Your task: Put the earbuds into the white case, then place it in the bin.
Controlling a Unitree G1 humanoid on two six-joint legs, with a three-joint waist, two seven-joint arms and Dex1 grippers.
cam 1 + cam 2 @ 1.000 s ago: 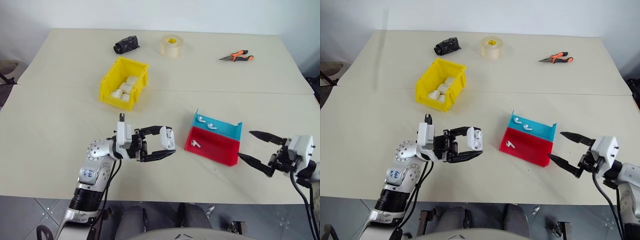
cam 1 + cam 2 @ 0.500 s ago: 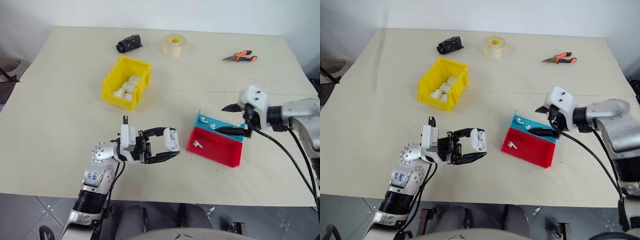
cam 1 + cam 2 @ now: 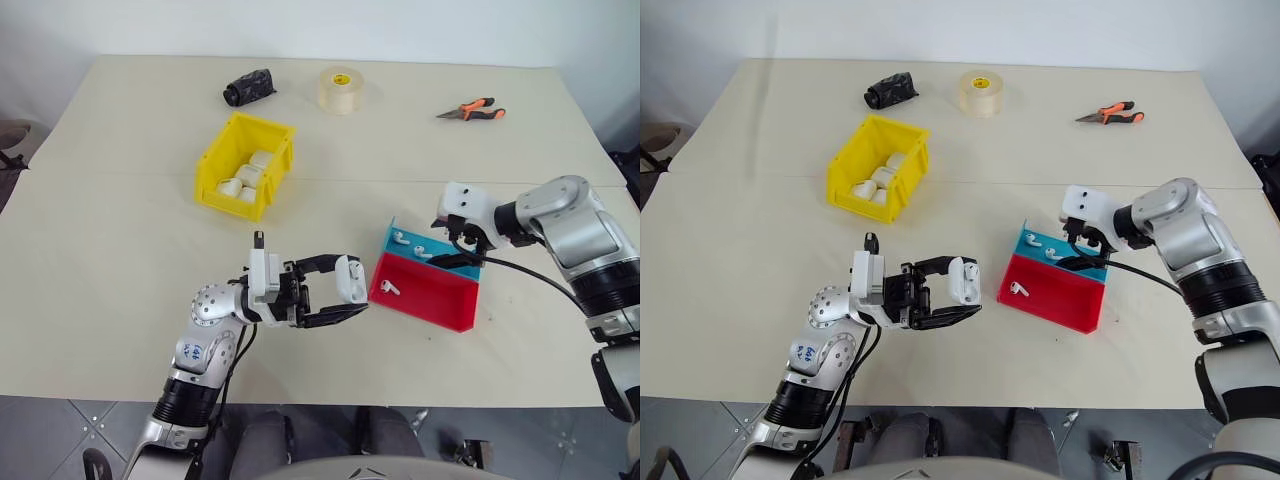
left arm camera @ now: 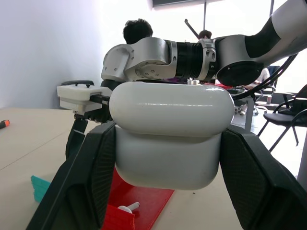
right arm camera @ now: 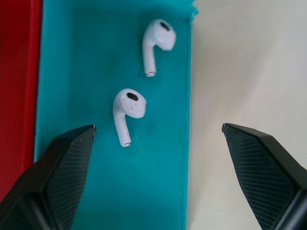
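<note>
Right gripper (image 5: 156, 136) spread wide above teal half of red-and-blue plastic tray (image 5: 96, 191); two tiny glossy white stemmed earbuds (image 5: 127, 108) just ahead of its tips, nearer one fingertip. Light, slippery; pinch across bulb. Left gripper (image 4: 168, 158) clamps smooth white pebble-shaped case (image 4: 168, 129), lid open; yellow plastic bin (image 3: 215, 180) well apart.

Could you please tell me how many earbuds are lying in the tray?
3: two earbuds in the tray's blue compartment, one in its red compartment.
</note>
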